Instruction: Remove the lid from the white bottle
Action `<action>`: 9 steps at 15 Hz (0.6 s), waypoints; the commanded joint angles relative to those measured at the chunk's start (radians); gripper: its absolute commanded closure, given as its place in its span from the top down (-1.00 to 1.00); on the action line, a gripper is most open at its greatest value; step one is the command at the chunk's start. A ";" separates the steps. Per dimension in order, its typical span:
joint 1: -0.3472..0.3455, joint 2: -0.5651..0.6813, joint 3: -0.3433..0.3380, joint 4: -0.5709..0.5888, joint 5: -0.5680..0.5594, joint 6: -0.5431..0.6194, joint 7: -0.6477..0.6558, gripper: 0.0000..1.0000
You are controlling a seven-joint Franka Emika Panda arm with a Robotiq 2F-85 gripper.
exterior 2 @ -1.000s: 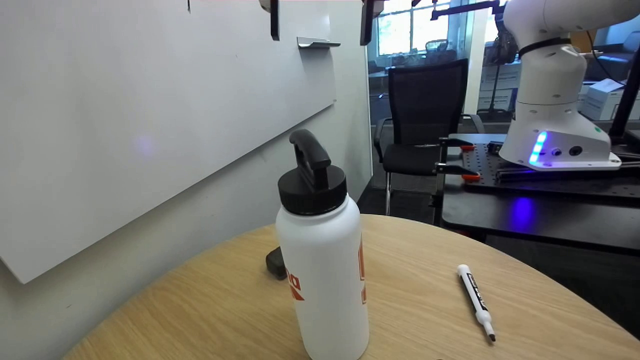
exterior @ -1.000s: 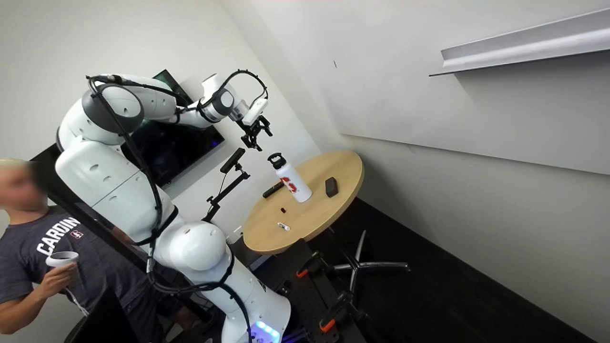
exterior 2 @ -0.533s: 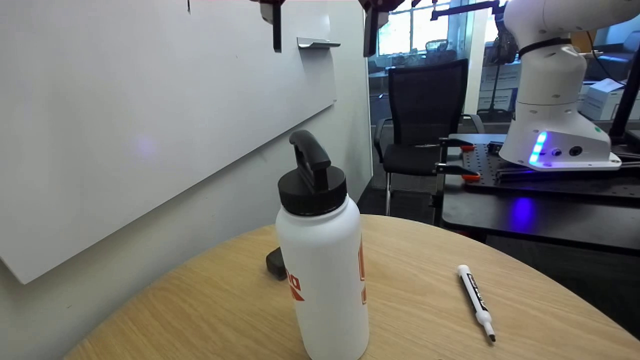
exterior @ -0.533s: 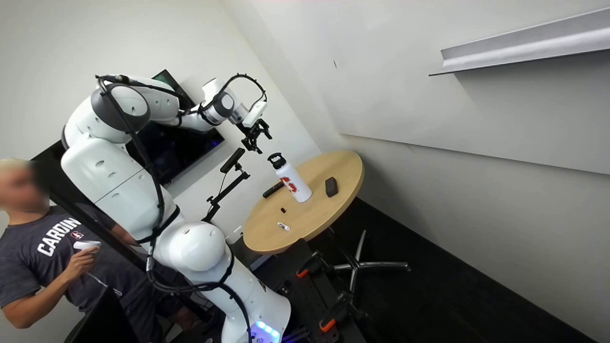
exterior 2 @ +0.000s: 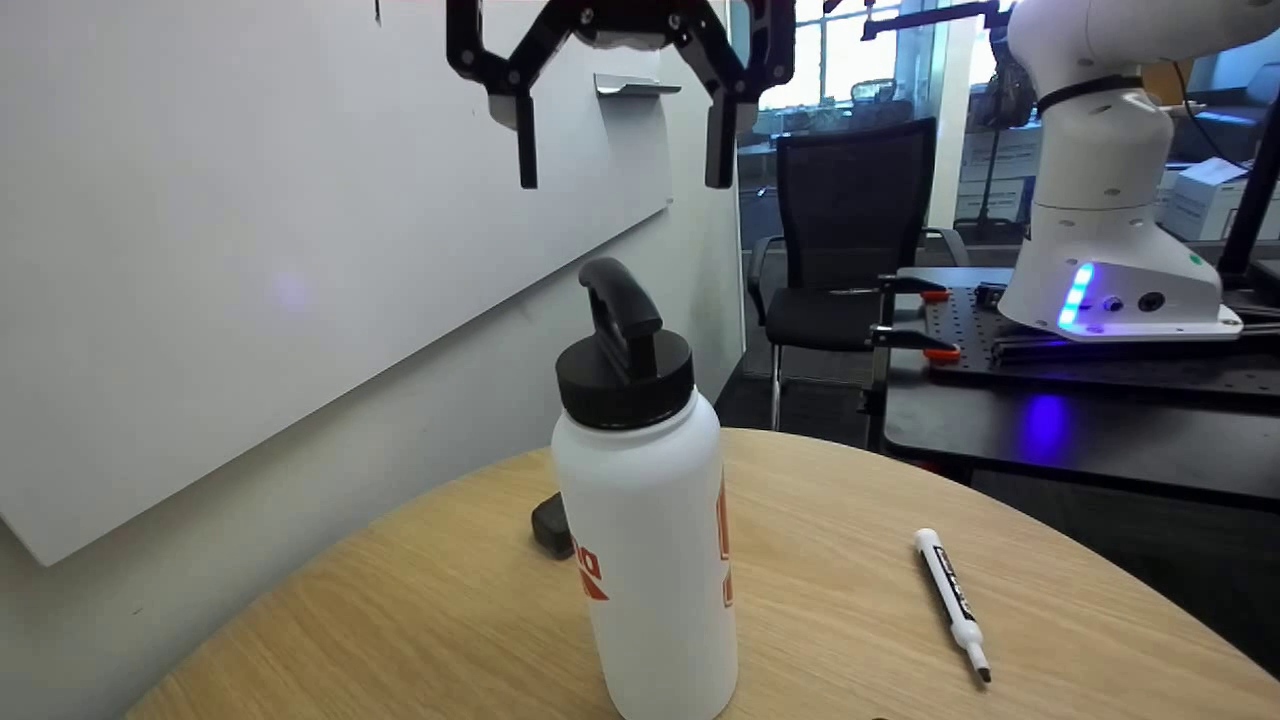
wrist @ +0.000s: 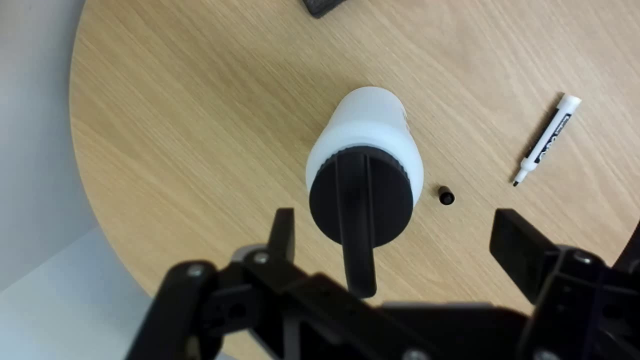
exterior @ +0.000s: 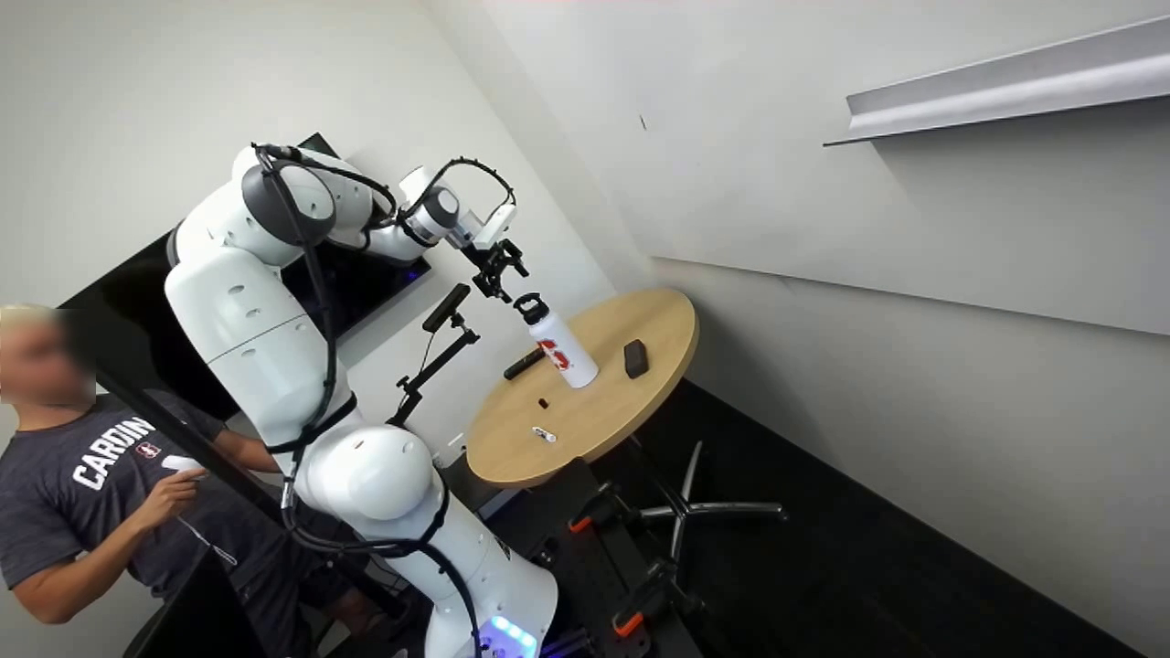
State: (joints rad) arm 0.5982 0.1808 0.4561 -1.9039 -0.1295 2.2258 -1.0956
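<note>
Room type: office meeting room, with lab equipment
Wall fittings: whiteboard [exterior 2: 300,200] with metal tray [exterior 2: 635,87]; large dark screen [exterior: 366,288]
Furniture: round wood-top table [exterior 2: 420,580]; black mesh-back armchair [exterior 2: 855,210]
Supplies: uncapped marker pen [exterior 2: 952,600]
Outlook: bright windows [exterior 2: 848,60], white boxes [exterior 2: 1210,208]
Lab gear: robot arm [exterior: 274,356] on black bench [exterior 2: 970,420]; orange-trimmed clamps [exterior 2: 905,338]

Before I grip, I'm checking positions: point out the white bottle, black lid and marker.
White bottle [exterior 2: 650,555], in an exterior view: side wall.
Black lid [wrist: 356,210], wrist view: handle.
Marker [wrist: 547,137], wrist view: barrel.
</note>
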 commanded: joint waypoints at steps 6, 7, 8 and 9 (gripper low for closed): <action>0.007 0.159 0.031 0.211 -0.023 -0.187 -0.023 1.00; 0.010 0.175 0.032 0.227 -0.027 -0.191 -0.027 1.00; 0.013 0.191 0.033 0.242 -0.027 -0.195 -0.038 1.00; 0.016 0.204 0.032 0.254 -0.026 -0.199 -0.047 1.00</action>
State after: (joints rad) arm 0.6081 0.3309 0.4801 -1.7254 -0.1372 2.0788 -1.1167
